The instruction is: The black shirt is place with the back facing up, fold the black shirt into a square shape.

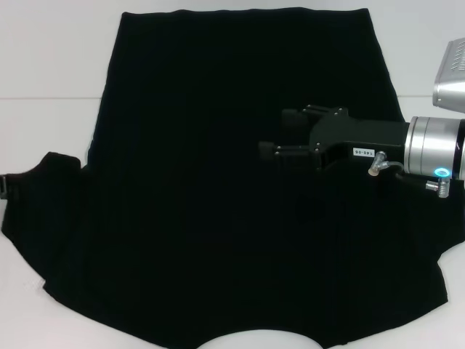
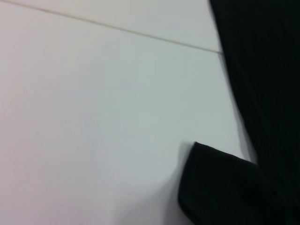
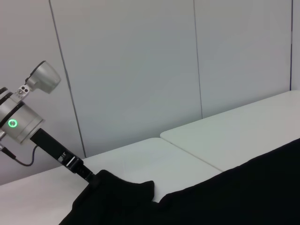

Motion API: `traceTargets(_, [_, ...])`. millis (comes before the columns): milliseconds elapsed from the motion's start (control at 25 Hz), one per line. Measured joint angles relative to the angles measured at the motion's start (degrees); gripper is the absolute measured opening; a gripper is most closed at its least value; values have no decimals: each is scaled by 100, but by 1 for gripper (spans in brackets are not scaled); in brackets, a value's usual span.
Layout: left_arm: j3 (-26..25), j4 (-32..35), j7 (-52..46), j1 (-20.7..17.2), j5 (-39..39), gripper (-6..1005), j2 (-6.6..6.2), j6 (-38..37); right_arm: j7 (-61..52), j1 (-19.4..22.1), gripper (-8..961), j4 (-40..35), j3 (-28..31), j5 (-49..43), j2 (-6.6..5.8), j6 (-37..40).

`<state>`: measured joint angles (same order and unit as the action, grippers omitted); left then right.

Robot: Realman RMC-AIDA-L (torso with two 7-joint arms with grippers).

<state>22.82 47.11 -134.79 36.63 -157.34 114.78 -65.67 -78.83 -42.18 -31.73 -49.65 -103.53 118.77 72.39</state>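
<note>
The right gripper point(image 1: 278, 133) is black and blocky, with 2 stubby black jaws. A small white label with numbers sits on its body. Behind it is a shiny silver round wrist with a glowing blue ring, small silver screws and a thin cable. The left gripper point(image 3: 89, 177) has a silver wrist with a green light.

The black shirt point(image 1: 218, 182) is showing as soft, matt cloth, swallowing the light, with faint creases near its sleeve point(image 3: 117, 192). The table point(image 1: 43, 65) beneath is looking like smooth, pale, faintly sheened laminate, a thin seam point(image 2: 117, 29) running across it. The right gripper point(image 1: 280, 134) is presenting matt black hard plastic or coated metal, joined to a brushed, satin silver metal wrist cuff point(image 1: 432, 149). The left gripper point(image 3: 96, 180) is looking matt black too, behind a silvery metal cuff point(image 3: 18, 122).
</note>
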Motion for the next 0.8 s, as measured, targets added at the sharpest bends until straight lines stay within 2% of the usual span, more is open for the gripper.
traceTargets(400, [-6, 0, 14, -33, -16, 14, -9, 302, -4, 9, 912, 0, 0, 0, 5, 8])
traceTargets(800, [-75, 58, 19, -105, -26, 15, -9, 271, -7, 33, 913, 0, -1, 0, 6, 34])
